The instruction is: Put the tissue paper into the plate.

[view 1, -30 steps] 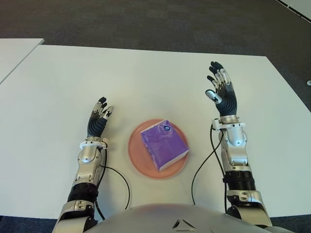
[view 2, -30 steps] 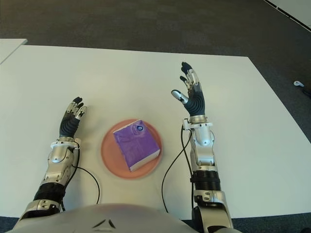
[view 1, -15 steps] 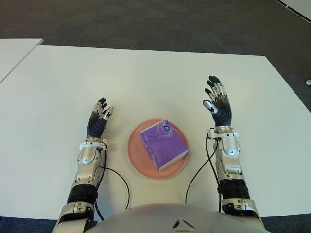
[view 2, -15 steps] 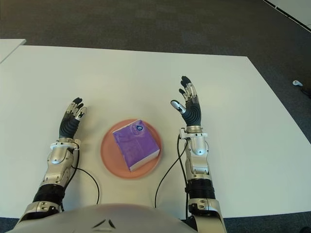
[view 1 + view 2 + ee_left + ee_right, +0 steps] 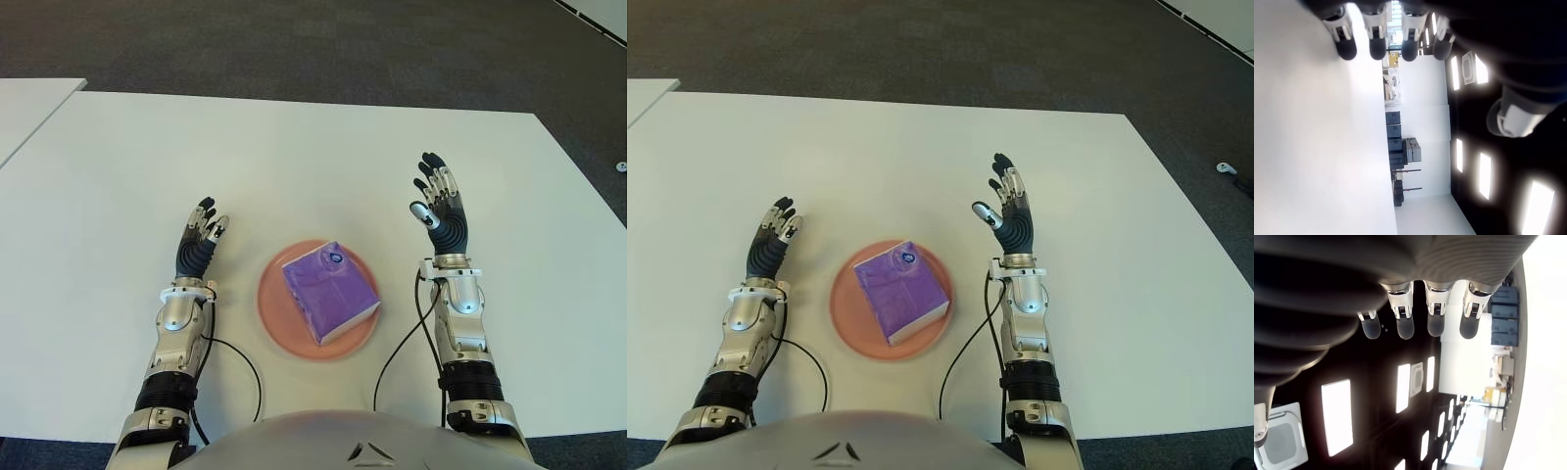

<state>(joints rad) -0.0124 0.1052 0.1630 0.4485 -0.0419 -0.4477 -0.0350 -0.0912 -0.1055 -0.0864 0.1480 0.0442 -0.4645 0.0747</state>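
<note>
A purple pack of tissue paper [image 5: 329, 292] lies inside the round pink plate [image 5: 277, 309] near the front of the white table [image 5: 294, 157]. My left hand [image 5: 200, 239] shows to the left of the plate, fingers straight and holding nothing. To the right of the plate my right hand [image 5: 440, 204] points away from me with its fingers spread, also holding nothing. Both wrist views show only extended fingertips [image 5: 1376, 46] [image 5: 1418, 328] with nothing between them.
A second white table's corner [image 5: 29, 108] shows at the far left. Dark carpet [image 5: 294, 39] lies beyond the table's far edge. Black cables [image 5: 402, 338] run from each forearm across the table toward my body.
My right hand has drawn back toward me and slightly inward over the first half second, then stayed still. The left hand, the tissue pack and the plate have not moved.
</note>
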